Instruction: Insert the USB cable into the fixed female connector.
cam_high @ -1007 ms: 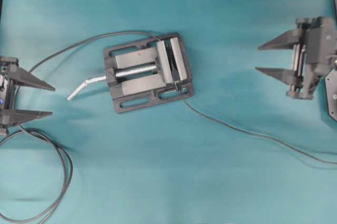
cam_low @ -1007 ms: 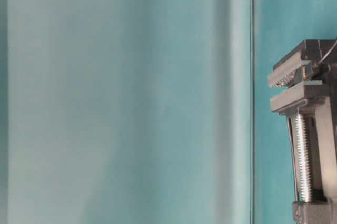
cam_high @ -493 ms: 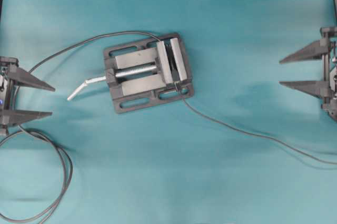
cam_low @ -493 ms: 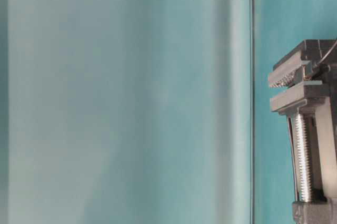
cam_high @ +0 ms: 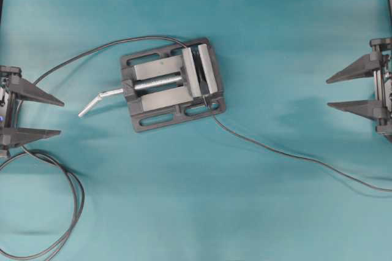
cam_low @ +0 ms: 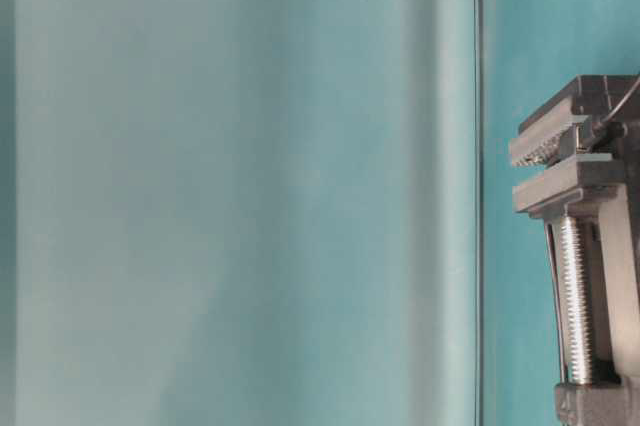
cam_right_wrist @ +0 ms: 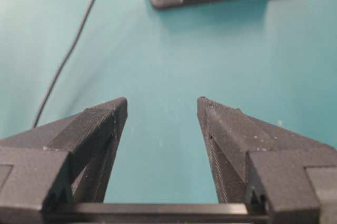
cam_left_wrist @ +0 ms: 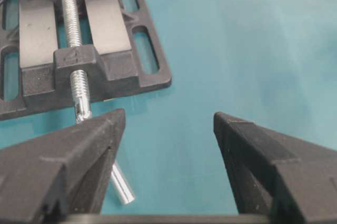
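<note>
Both hands, the left hand (cam_high: 61,116) and the right hand (cam_high: 327,93), are spread and empty at opposite tabletop edges. From the vise (cam_high: 171,84), which clamps the connector (cam_high: 206,97), the cable (cam_high: 294,154) trails right. Judged done; otherwise the plug must be found.

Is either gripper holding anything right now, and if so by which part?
Nothing is held. The left gripper and the right gripper both stand open with only bare table between their fingers, well apart from the USB cable.
</note>
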